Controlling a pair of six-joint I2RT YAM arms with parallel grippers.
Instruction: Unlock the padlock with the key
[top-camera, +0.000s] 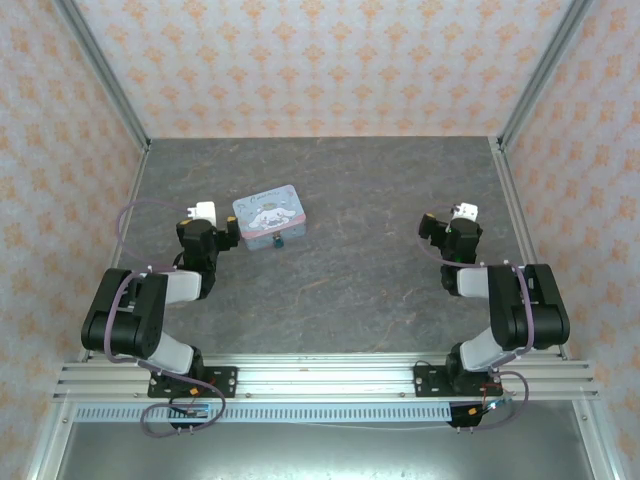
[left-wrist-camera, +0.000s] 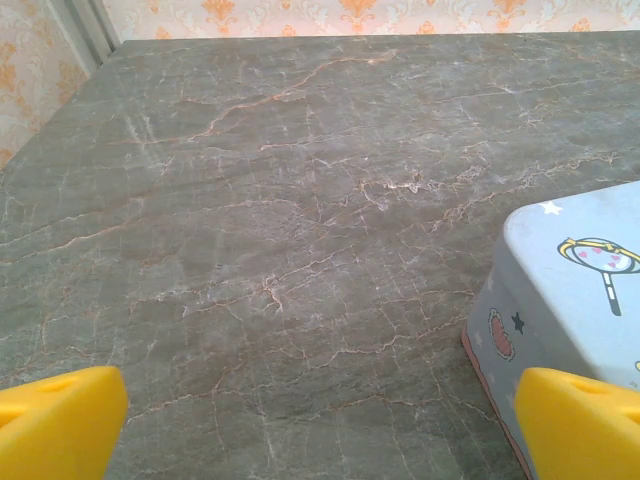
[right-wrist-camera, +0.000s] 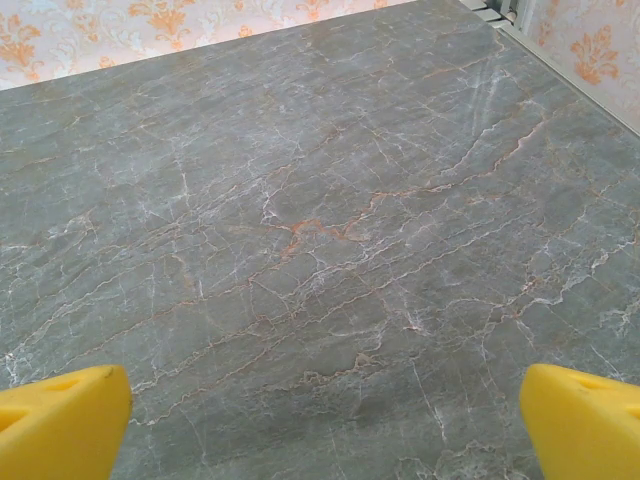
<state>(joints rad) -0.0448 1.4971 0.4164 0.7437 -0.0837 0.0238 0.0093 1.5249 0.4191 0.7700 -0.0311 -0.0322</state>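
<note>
Judged status: nothing done yet. My left jaws and right jaws both stand wide, holding nothing. The padlock (top-camera: 279, 241) sits against the near side of the tin (top-camera: 266, 214) on the table (top-camera: 380, 200). Remaining: take key, insert, turn.

Pale blue cartoon-printed tin (top-camera: 268, 218) lies flat on grey marbled counter (top-camera: 370, 270), left of centre. Orange-patterned wallpaper walls (top-camera: 320, 60) enclose three sides. Silver metal posts (top-camera: 103, 70) at back corners, slotted rail (top-camera: 320, 378) along near edge.
</note>
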